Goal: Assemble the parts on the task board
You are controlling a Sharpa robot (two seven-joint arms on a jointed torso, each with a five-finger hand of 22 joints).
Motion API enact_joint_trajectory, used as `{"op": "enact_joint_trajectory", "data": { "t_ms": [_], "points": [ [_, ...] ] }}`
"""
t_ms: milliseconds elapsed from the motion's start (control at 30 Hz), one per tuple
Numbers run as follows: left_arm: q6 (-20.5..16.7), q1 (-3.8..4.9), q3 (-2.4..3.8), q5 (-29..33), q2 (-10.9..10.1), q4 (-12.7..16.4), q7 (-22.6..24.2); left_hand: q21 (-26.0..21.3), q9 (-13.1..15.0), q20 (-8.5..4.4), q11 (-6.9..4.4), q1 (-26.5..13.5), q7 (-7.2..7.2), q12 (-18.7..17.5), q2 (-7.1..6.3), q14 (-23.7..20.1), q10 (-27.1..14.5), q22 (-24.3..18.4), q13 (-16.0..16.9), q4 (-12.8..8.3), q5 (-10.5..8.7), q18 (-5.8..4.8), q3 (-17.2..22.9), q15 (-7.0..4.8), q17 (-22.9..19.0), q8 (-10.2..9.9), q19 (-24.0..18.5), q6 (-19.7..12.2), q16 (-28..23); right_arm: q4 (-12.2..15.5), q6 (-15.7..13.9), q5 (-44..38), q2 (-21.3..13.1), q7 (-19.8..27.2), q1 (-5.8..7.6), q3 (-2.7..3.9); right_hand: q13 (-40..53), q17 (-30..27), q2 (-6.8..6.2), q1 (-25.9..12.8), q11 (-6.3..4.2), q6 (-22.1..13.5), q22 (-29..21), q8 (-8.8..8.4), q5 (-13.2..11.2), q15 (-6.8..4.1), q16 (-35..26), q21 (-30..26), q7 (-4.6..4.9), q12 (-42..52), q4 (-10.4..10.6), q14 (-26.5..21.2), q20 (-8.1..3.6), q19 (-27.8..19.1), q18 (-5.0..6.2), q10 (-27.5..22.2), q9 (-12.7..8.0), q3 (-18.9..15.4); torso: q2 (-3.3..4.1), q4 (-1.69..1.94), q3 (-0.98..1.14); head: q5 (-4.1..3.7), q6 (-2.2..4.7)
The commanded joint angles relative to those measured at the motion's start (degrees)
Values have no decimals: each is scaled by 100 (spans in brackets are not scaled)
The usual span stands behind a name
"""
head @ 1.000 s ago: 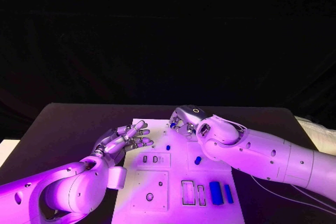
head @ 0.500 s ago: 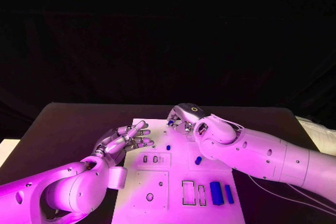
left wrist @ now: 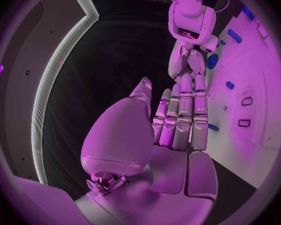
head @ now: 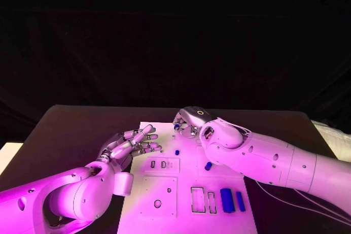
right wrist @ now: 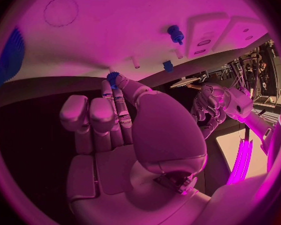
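The white task board (head: 186,193) lies mid-table. My right hand (head: 188,123) hovers at its far edge. Thumb and a fingertip pinch a small blue toothed part (right wrist: 112,78), which shows as a blue speck (head: 179,126) in the head view. My left hand (head: 135,145) hangs over the board's left edge with its fingers spread and nothing in it; the left wrist view shows the same hand (left wrist: 178,122). A short blue peg (head: 176,153) and a blue cylinder (head: 208,166) sit mid-board. Two long blue blocks (head: 226,199) lie at the near right.
Empty rectangular slots (head: 197,200) lie next to the long blocks, and smaller recesses (head: 160,164) sit at the board's left. The right forearm (head: 278,163) crosses the board's right side. Dark tabletop (head: 73,127) flanks the board.
The right hand has crept slightly left along the board's far edge, still pinching the blue part. The left hand has barely moved.
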Motion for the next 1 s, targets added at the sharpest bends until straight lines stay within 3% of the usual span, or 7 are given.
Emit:
{"op": "enact_joint_trajectory", "data": {
  "t_ms": [33, 367, 500, 533, 600, 700, 1000],
  "points": [
    [125, 9, 5, 9, 7, 17, 18, -3, -6, 18, -9, -8, 48, -37, 59, -44, -38, -5, -8, -14, 24, 64, -3, 4, 5, -37, 35, -1, 29, -20, 184, -145, 18, -53, 0, 1, 4, -1, 2, 39, -87, 35, 10, 20, 33, -36, 23, 27, 19, 4, 6, 74, 6, 20, -98, 127, 5, 28, 6, -4, -4, 5, -14],
    [129, 10, 6, 9, 12, 6, 11, -3, -6, 18, -9, -8, 48, -37, 59, -44, -38, -5, -8, -14, 24, 64, -3, 4, 5, -37, 35, -1, 29, -46, 340, -167, 3, -106, 0, 0, -14, -120, -86, -51, -58, -45, -64, -46, 18, -9, -37, -2, 46, -20, 57, 35, 22, -50, -83, 22, -12, 21, 12, -15, -1, -1, -29],
    [126, 10, 6, 9, 12, 5, 7, -3, -6, 18, -9, -8, 48, -37, 59, -44, -38, -5, -8, -14, 24, 64, -3, 4, 5, -37, 35, -1, 29, -55, 179, -91, 4, -87, 0, -2, -39, -772, -322, -269, 124, -551, -623, -115, -142, 119, -490, -301, 178, -13, 208, -162, 124, -430, 9, -703, -132, -45, 12, -12, -3, -6, -30],
    [125, 10, 6, 9, 11, 5, 6, -3, -6, 18, -9, -8, 48, -37, 59, -44, -38, -5, -8, -14, 24, 64, -3, 4, 5, -37, 35, -1, 29, -57, 111, -76, 4, -76, 0, -2, -31, -1103, -438, -301, 178, -906, -941, -96, -185, 164, -740, -493, 218, -49, 245, -259, 176, -634, 75, -1062, -140, -172, 14, -8, -2, -10, -25],
    [122, 10, 6, 9, 8, 5, 5, -5, -6, 19, -8, -6, 47, -38, 62, -49, -40, -6, -8, -17, 24, 64, -6, 4, 11, -39, 33, -1, 30, -56, -32, -37, 3, -47, 0, -2, -33, -1574, -546, -291, 219, -1321, -1429, -102, -198, 209, -1105, -793, 66, -13, 321, -381, 220, -924, 167, -1517, -144, -465, 13, -11, 0, -10, -23],
    [104, 10, 6, 9, 2, 4, 14, -5, -6, 19, -8, -6, 47, -38, 62, -49, -40, -6, -8, -17, 24, 64, -6, 4, 11, -39, 33, -1, 30, 0, -174, 41, -26, 5, -3, -3, -11, -2032, -518, 59, 254, -1787, -1911, -109, -181, 275, -1499, -1155, 108, 26, 657, -399, 275, -1083, 242, -1824, -130, -1280, 12, -23, 2, -4, -16],
    [89, 12, 5, 51, -66, 29, 25, -7, -5, 19, -10, 10, 45, -38, 72, -52, -40, -7, -9, -30, 28, 65, -4, 3, 21, -41, 34, 1, 35, 689, -328, 449, -636, 17, -20, 146, 17, -1733, -280, 279, 156, -1062, -1670, 17, 29, 157, -1256, -1036, 221, 300, 941, -201, 195, -767, 179, -1043, -80, -1352, 0, -107, 31, 1, 12]
  ]
}}
